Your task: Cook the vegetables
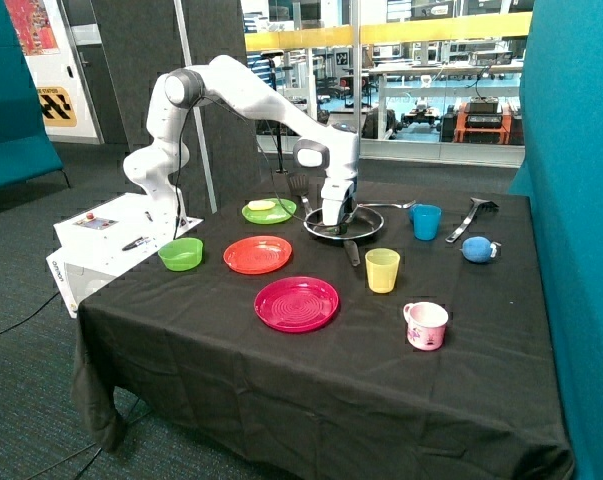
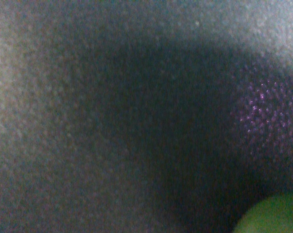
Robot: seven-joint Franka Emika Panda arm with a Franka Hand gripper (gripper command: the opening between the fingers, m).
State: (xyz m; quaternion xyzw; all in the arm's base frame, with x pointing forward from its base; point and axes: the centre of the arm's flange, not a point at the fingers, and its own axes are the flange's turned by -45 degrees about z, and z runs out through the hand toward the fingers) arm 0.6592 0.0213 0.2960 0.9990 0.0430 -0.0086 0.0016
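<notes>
My gripper (image 1: 336, 228) reaches straight down into the black frying pan (image 1: 369, 232) at the back middle of the table. In the wrist view the dark pan floor (image 2: 112, 121) fills the picture from very close, and a rounded green piece (image 2: 272, 216) shows at one corner, right by the gripper. In the outside view the arm hides that piece. The pale yellow oblong vegetable (image 1: 262, 205) lies on the light green plate (image 1: 283, 213) beside the pan, on the robot-base side.
On the black cloth stand a green bowl (image 1: 181, 254), an orange plate (image 1: 258, 254), a red plate (image 1: 296, 303), a yellow cup (image 1: 382, 270), a blue cup (image 1: 426, 221) and a pink mug (image 1: 426, 325). A metal ladle (image 1: 468, 218) and a blue object (image 1: 478, 249) lie beyond the cups.
</notes>
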